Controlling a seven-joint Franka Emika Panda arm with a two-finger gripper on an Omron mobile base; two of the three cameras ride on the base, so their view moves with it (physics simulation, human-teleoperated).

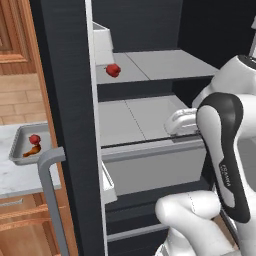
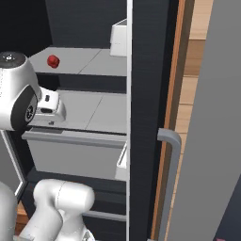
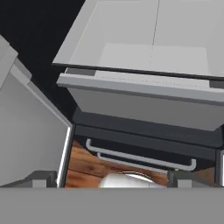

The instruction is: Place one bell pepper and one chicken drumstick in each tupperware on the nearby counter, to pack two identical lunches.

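One red bell pepper lies on the upper shelf of an open fridge. The grey rectangular tupperware sits on the marble counter at the far left. It holds the other bell pepper with a brown chicken drumstick beside it. My white hand hangs level with the middle shelf, below and right of the shelf pepper. In the hand view the gripper is open and empty, facing the grey fridge drawer. The teal tupperware and the second drumstick are out of view.
The dark fridge door stands open between the arm and the counter. It carries a grey handle and white door bins. Wooden cabinets run under the counter. A lower drawer handle shows below.
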